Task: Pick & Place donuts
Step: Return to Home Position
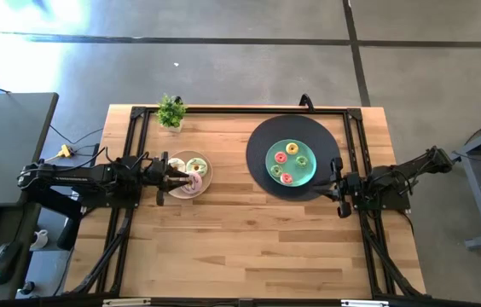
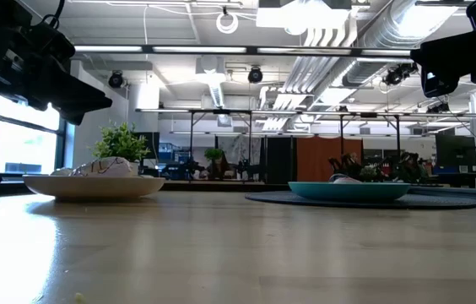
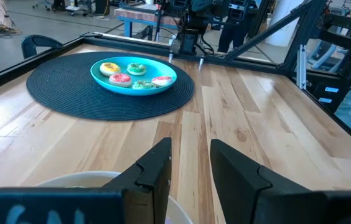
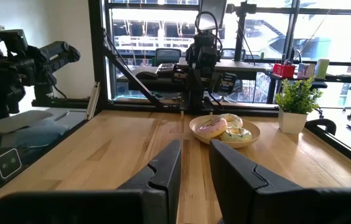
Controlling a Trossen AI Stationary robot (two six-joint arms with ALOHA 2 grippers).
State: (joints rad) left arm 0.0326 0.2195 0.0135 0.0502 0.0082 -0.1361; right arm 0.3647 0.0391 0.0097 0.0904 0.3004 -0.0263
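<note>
Three larger iced donuts (image 4: 213,127) lie on a beige plate (image 1: 202,159) at the table's left. Several small donuts (image 3: 120,78) in yellow, green, pink and red lie on a teal plate (image 1: 309,175). That plate rests on a round black mat (image 1: 262,149) at the right. My left gripper (image 1: 181,176) hovers open at the beige plate's left edge, pointing toward the teal plate. The beige plate's rim (image 3: 70,180) shows under its fingers. My right gripper (image 1: 336,176) stands open at the mat's right edge, pointing toward the beige plate. Neither gripper holds anything.
A small potted plant (image 1: 170,112) stands at the far edge, behind the beige plate. Black frame rails (image 1: 130,153) run along the table's left, far and right sides. Bare wood (image 1: 240,247) fills the table's near half and the strip between the two plates.
</note>
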